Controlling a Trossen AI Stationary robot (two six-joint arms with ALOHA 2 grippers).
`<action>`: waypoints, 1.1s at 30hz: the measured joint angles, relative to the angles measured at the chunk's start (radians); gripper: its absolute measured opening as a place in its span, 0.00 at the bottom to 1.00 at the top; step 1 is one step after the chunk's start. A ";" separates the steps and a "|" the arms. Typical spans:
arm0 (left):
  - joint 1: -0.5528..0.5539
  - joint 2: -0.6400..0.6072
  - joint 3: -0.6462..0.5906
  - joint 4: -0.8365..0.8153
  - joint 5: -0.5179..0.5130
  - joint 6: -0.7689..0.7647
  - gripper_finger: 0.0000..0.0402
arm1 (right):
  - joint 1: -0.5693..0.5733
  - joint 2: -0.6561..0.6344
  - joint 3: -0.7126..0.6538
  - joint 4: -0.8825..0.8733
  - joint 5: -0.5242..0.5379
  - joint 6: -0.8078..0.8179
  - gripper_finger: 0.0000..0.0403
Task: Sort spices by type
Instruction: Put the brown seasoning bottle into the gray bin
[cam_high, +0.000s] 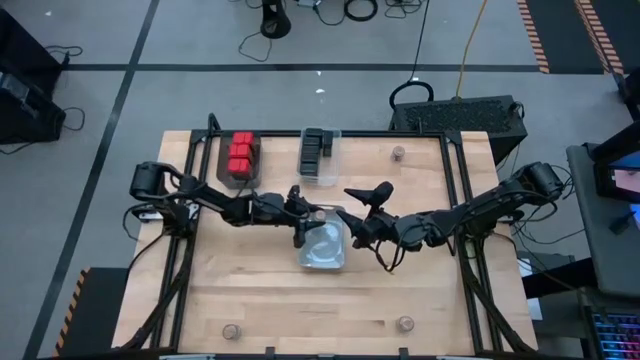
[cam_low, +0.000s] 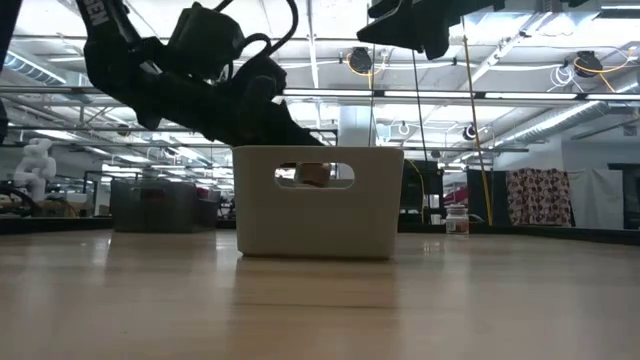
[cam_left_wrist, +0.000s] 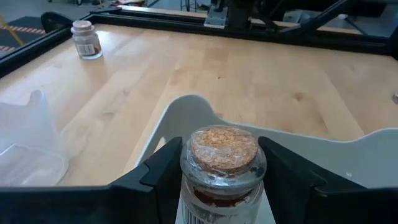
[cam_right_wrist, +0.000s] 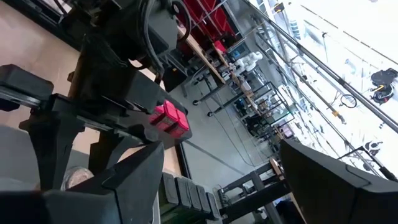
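Cork-topped jar (cam_left_wrist: 222, 168) clamped between left fingers (cam_left_wrist: 158, 177) — over bin (cam_left_wrist: 348, 155).

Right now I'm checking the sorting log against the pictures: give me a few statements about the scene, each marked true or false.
1. The left gripper is closed on a cork-topped jar. True.
2. That jar is over the white bin. True.
3. The red boxes lie scattered loose on the table. False: they sit together in one dark tray.
4. The right gripper holds a black box. False: it is open and empty.
5. No jars remain on the table. False: one stands near the far edge.
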 joint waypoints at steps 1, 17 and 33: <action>0.000 0.000 0.000 -0.002 0.000 0.001 0.45 | 0.000 0.000 0.000 0.000 0.000 0.000 0.75; -0.017 0.010 0.062 -0.012 0.016 0.093 0.45 | -0.045 0.000 0.000 -0.010 -0.049 0.017 0.75; -0.033 0.183 0.273 -0.229 -0.014 0.097 0.45 | -0.046 0.000 0.000 -0.017 -0.047 0.017 0.75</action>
